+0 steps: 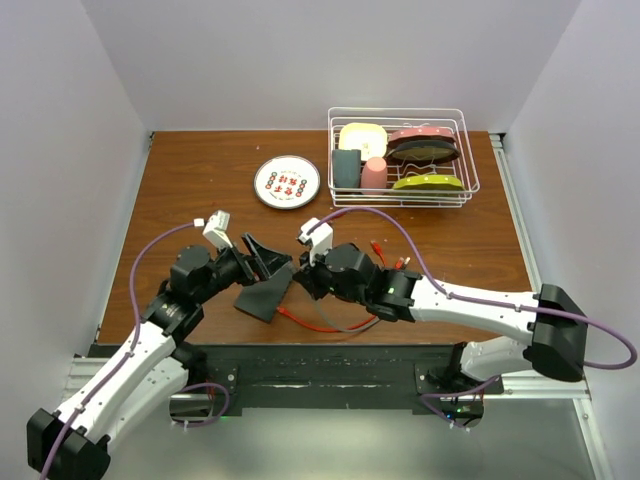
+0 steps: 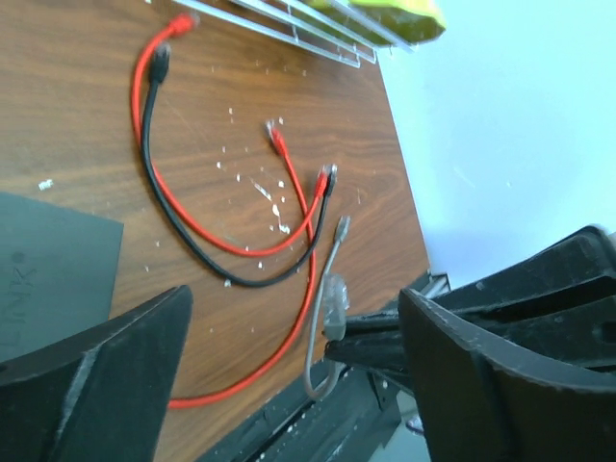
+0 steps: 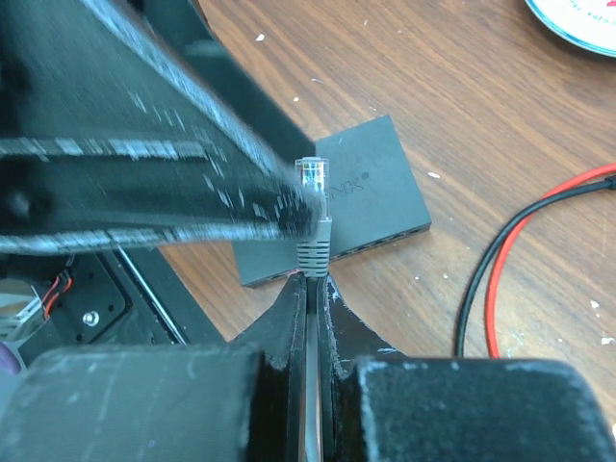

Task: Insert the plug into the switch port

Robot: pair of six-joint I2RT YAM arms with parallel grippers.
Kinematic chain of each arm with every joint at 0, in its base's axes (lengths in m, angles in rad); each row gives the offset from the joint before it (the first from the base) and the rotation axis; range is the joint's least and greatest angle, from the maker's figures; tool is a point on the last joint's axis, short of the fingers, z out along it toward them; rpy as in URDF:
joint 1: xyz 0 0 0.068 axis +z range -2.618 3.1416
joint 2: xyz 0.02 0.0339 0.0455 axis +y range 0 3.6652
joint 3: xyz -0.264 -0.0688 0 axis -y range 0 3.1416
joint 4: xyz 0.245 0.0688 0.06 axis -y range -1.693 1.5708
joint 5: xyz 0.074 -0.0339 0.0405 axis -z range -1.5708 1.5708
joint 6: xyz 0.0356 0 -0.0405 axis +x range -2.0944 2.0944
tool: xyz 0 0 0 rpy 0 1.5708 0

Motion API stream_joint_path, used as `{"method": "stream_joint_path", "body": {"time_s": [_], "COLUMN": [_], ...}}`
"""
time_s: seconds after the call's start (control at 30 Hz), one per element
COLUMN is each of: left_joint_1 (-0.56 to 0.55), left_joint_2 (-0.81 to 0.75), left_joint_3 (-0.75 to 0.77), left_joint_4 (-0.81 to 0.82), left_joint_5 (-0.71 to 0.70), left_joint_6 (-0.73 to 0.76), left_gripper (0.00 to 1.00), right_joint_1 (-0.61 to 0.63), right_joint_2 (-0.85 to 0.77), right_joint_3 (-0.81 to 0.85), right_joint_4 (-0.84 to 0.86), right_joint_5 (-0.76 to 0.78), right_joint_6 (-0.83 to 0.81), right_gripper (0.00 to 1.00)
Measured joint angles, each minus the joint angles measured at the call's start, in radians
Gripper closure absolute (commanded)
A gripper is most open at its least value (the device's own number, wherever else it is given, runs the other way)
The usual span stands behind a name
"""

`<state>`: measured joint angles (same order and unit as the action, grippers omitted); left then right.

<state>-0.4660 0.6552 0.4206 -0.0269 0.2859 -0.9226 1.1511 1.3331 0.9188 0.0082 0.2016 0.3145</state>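
Wire rack (image 1: 395, 109) w/ bowls (image 1: 425, 151), cup (image 1: 374, 174). L fingers (image 2: 106, 375) spread; R fingers (image 3: 289, 332) pinch grey plug (image 3: 312, 207) near switch (image 3: 375, 183).

The switch (image 1: 263, 297) lies near the table's (image 1: 180, 180) front edge. Behind it sits the plate (image 1: 287, 182); behind and right, the rack (image 1: 402, 155). Loose cables (image 1: 325, 327) lie right of it, the plug (image 3: 311, 178) just beside it.
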Motion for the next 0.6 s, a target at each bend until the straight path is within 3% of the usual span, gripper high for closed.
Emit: {"method": "stream_joint_path", "body": {"time_s": [0.33,0.6], "left_joint_1": [0.0,0.0], "left_joint_2": [-0.032,0.059], "left_joint_3": [0.053,0.053], "left_joint_4": [-0.036,-0.045], "left_joint_5": [-0.055,-0.08], "left_joint_6": [0.057,0.106], "left_gripper": [0.0,0.0], "right_joint_1": [0.0,0.0], "right_joint_2": [-0.026,-0.013], "right_joint_3": [-0.047,-0.06], "right_joint_4": [-0.022,-0.05], "right_joint_5": [-0.032,-0.064], "right_joint_6": [-0.071,-0.122], "right_gripper": [1.0,1.0]}}
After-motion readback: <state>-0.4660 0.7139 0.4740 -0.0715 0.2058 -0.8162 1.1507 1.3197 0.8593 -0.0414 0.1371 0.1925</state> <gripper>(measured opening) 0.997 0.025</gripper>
